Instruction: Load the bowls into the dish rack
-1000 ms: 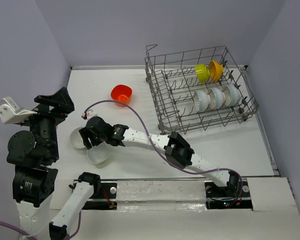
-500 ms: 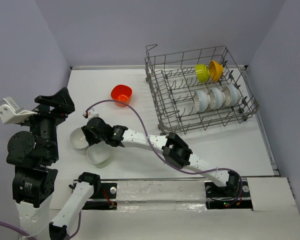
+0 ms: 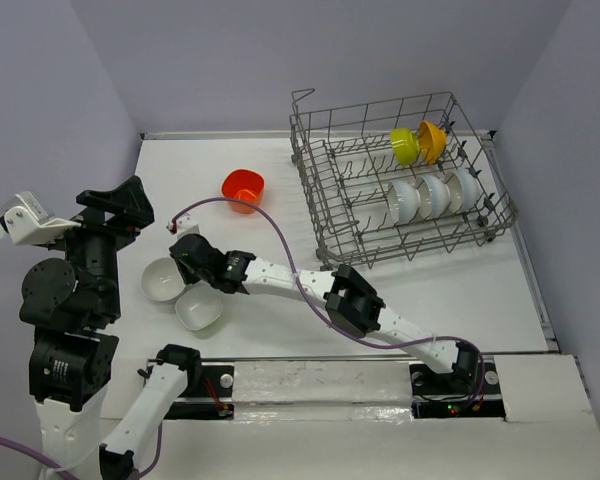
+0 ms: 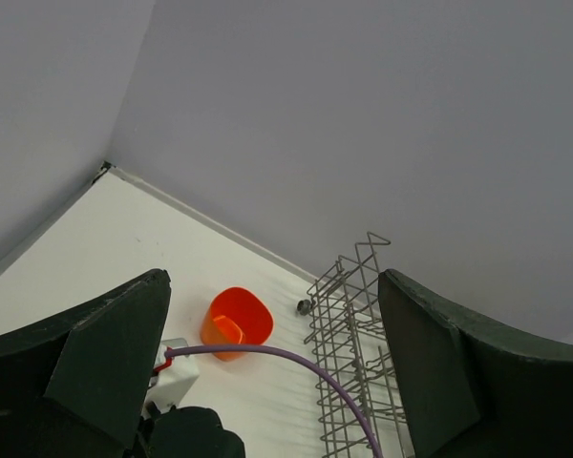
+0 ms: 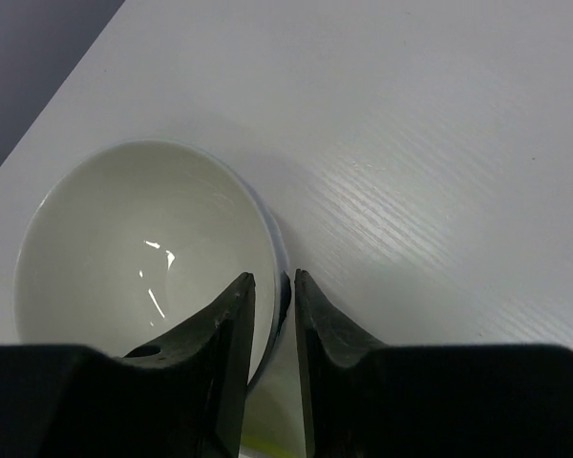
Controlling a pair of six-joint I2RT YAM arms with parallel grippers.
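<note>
We saw a white table (image 3: 460, 290) boxed by grey walls (image 3: 280, 60). Our right gripper (image 5: 273, 281), nearly closed, pinched the rim of a white bowl (image 5: 124, 239); the left gripper (image 4: 272, 315) gaped empty.

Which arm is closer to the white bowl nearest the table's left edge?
Right. The right gripper is down at that white bowl, jaws pinching its rim; the left gripper hangs open, raised above the table to the bowl's left.

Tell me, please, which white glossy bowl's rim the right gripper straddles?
The leftmost white bowl; the right gripper straddles its rim. The neighbouring white bowl lies nearer the robot.
</note>
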